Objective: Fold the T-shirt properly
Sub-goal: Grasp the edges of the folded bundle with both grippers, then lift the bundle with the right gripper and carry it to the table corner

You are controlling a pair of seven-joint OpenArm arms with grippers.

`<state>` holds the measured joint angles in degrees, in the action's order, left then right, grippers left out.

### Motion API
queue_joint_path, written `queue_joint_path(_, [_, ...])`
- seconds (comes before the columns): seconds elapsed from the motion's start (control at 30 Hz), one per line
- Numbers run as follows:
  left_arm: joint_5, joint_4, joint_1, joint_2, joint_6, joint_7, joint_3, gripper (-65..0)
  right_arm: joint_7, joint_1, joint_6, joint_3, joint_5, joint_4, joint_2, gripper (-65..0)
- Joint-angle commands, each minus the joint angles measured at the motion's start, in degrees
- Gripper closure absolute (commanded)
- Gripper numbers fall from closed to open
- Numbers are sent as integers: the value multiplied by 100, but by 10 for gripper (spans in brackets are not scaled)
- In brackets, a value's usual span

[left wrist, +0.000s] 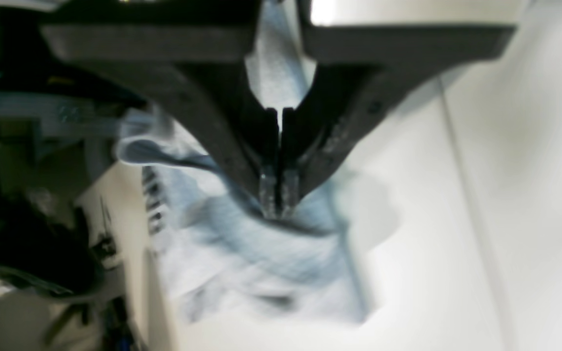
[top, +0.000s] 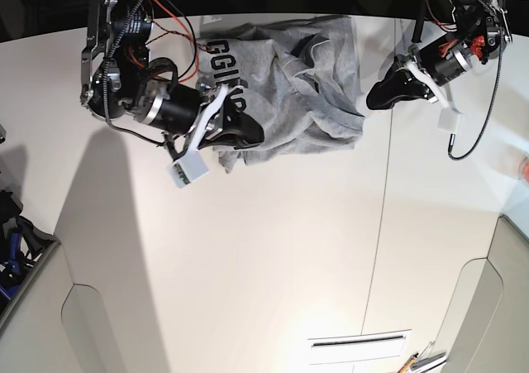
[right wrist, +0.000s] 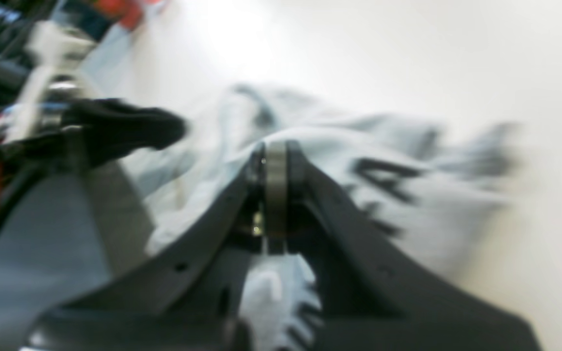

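Observation:
The heather-grey T-shirt (top: 306,83) lies crumpled at the back of the white table (top: 273,249), with black lettering showing at its left. My right gripper (top: 248,133) is shut on the shirt's front left part. In the right wrist view its fingertips (right wrist: 273,161) pinch grey cloth (right wrist: 408,204), and lettered fabric bunches between the fingers. My left gripper (top: 370,98) is at the shirt's right edge. In the left wrist view it (left wrist: 278,202) is shut on a fold of the shirt (left wrist: 261,263). Both wrist views are blurred.
A seam (top: 384,224) runs front to back across the table right of the shirt. A grey slot (top: 357,346) sits near the front edge. The table's back edge lies just behind the shirt, with dark clutter (left wrist: 17,234) beyond it.

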<state>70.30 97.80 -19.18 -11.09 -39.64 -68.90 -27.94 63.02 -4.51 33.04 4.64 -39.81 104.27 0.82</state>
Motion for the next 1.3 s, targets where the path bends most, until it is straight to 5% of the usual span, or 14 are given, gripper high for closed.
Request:
queue_joint_path(0.0, [275, 251, 26, -28, -36, -48, -22, 0, -149, 146, 28, 68, 48, 105, 13, 0])
queue_joint_path(0.2, [522, 881, 26, 17, -36, -271, 566, 0, -205, 323, -22, 50, 358, 42, 13, 0])
queue_joint_path(0.43, [-245, 901, 26, 131, -36, -243, 1891, 0, -417, 328, 7, -549, 374, -474, 13, 0])
queue_joint_path(0.67, [-2350, 835, -24, 138, -36, -22, 2000, 0, -1019, 704, -66, -868, 1580, -1952, -22, 0])
queue_joint_path(0.73, [-3005, 699, -20, 138, 232, 297, 2000, 0, -1008, 844, -140, -841, 1574, -2238, -105, 0])
queue_joint_path(0.97, [-4216, 144, 221, 142, 732, 1462, 2002, 0, 7, 820, -136, -520, 590, -2271, -302, 0])
queue_joint_path(1.27, [-4459, -472, 1377, 142, 752, 2096, 2013, 0, 284, 70, 24, 278, -577, -2157, -299, 0])
